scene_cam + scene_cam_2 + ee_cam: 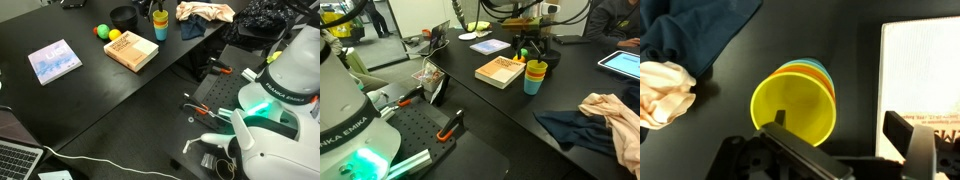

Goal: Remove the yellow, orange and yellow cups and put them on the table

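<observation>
Wrist view: your gripper (837, 120) is poised over the cups (800, 100), its fingers (775, 130) spread wide and gripping nothing. You cannot tell whether a fingertip touches the yellow rim. The cups, a yellow one innermost with an orange rim around it, stand nested upright in a blue cup (533, 86) just beside a corner of the tan book (501, 71). On the far side of the cups from the book lie a dark blue cloth (570, 128) and, touching it, a peach cloth (615, 112). In an exterior view, a yellow ball (101, 29) and an orange ball (108, 35) rest near the book's opposite end. A black bowl (124, 15) sits near them, and a pale blue book (54, 61) lies well apart from the tan one. All rest on the matte black table (70, 105). A laptop (15, 160) shows in the corner of that view, well apart from the book.
</observation>
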Controlling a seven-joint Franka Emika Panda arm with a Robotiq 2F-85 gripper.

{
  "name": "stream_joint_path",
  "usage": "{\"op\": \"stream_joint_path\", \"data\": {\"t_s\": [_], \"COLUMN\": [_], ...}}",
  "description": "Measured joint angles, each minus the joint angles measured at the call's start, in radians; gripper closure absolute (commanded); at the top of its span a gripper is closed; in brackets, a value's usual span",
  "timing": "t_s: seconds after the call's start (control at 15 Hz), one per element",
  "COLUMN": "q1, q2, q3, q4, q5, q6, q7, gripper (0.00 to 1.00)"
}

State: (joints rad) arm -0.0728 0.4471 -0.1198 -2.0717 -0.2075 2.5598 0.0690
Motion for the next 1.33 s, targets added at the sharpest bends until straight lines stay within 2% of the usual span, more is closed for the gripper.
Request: {"op": "stream_joint_path", "data": {"t_s": [0.07,0.13,0.2,0.73,0.93,1.07,1.33], "q1": [0.000,0.000,0.000,0.000,-0.001,-0.001,0.000], "q2": [0.009,0.016,0.022,0.026,0.026,0.026,0.017], "q3": [0.000,0.000,0.000,0.000,-0.003,-0.006,-0.010], "q4": [0.009,0.017,0.025,0.036,0.036,0.036,0.038], "q5": [0.002,0.003,0.005,0.038,0.038,0.038,0.038], "q6": [0.000,0.000,0.000,0.000,0.000,-0.001,-0.048], "q7": [0.000,0.000,0.000,0.000,0.000,0.000,0.000], "gripper": [0.07,0.18,0.34,0.95,1.00,0.96,0.96]}}
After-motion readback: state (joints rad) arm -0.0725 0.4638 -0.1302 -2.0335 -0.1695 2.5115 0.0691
